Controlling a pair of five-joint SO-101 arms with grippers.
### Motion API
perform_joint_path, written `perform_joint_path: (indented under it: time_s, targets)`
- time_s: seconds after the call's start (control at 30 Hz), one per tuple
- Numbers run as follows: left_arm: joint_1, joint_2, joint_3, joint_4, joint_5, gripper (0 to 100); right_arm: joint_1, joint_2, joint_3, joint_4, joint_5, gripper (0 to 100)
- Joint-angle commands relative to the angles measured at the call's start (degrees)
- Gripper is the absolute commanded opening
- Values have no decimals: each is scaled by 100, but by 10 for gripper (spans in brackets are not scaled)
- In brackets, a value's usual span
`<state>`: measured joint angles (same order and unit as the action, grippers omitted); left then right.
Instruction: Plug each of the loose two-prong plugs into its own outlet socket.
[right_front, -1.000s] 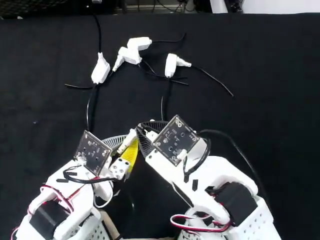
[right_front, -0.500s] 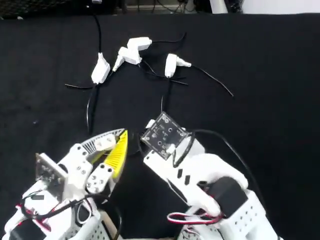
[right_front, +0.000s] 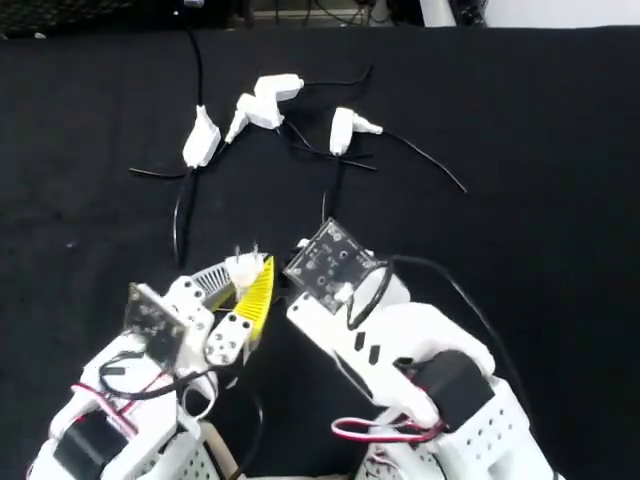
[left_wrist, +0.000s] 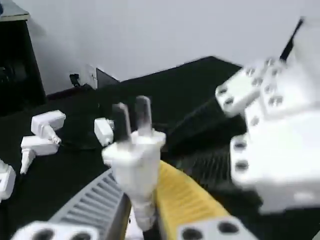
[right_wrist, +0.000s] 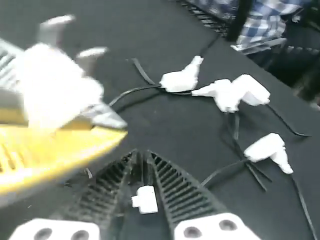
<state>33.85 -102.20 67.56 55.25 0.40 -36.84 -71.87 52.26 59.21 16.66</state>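
Note:
A white two-prong plug (left_wrist: 134, 159) stands prongs-up between the grey and yellow fingers of my left gripper (right_front: 244, 274), which is shut on it at the near middle of the black table (right_front: 520, 180). In the right wrist view the same plug (right_wrist: 50, 82) is just beside my right gripper (right_wrist: 141, 156). That gripper's black ribbed fingers meet at the tips. A small white piece (right_wrist: 145, 198) sits between them near their base; I cannot tell what it is. Three groups of white socket pieces (right_front: 201, 138) (right_front: 265, 102) (right_front: 343, 128) lie on black cords at the far middle.
Thin black cords (right_front: 180, 215) trail from the socket pieces toward the arms and to the right (right_front: 430, 160). The right arm's white body (right_front: 390, 335) is close beside the left gripper. Open black tabletop stretches to the far left and far right.
The left arm has turned its wrist, so the held plug now points its prongs up. The right arm has barely shifted.

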Motion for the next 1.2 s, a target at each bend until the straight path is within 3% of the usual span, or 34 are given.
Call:
perform_joint_path:
  time_s: [0.0,0.2,0.37,0.53,0.67,0.9,1.17]
  targets:
    - [-224,62,330,-132,-193,41,818,-84,-57,-255,-97,15]
    - [-277,9,1420,79,-237,270,1442,-84,-66,-466,-510,16]
    - [-611,9,1622,158,-246,268,1442,-84,-66,-466,-536,21]
    - [-602,9,1270,484,-246,268,1442,-84,-22,-457,-563,106]
    - [-585,9,1086,484,-246,269,1433,-48,-22,-475,-563,106]
    - [180,9,365,484,-264,269,1134,-40,-13,-475,-563,106]
    - [-268,62,189,765,-281,269,1125,-40,4,-466,-563,106]
